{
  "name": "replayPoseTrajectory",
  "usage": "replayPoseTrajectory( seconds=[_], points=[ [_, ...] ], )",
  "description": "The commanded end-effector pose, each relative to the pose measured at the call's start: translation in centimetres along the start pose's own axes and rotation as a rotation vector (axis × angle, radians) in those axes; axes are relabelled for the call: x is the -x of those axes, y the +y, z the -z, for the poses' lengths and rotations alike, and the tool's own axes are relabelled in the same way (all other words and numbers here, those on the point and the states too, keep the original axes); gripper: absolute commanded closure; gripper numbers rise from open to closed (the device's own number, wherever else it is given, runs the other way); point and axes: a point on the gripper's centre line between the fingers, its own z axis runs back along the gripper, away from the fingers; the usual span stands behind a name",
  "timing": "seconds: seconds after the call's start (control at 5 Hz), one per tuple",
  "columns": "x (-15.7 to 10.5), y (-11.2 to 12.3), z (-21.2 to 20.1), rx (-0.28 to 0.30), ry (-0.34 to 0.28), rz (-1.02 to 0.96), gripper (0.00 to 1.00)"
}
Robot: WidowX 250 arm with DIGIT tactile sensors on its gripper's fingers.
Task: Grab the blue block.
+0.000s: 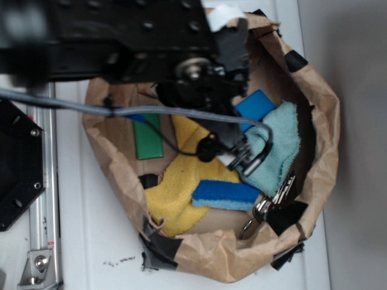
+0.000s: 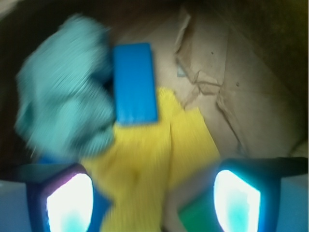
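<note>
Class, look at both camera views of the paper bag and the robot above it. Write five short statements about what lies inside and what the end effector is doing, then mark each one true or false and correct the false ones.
1. The blue block lies next to the teal cloth. True.
2. The end effector is shut on the blue block. False: its fingers stand apart, and the block lies free beyond them.
3. A green block lies inside the paper bag. True.
4. The yellow cloth hangs outside the bag. False: it lies on the bag's floor.
5. The blue sponge sits on top of the green block. False: it lies apart from it, at the yellow cloth's edge.
</note>
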Motion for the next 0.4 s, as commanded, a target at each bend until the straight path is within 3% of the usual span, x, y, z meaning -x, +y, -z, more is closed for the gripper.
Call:
replayPoseTrajectory(
  seconds=[0.0, 0.2],
  points=[
    [-2.1, -1.74, 5.19, -0.147, -0.053, -0.006, 0.0],
    [-2.66, -2.33, 6.1, -0.169, -0.061, 0.042, 0.0]
  ],
)
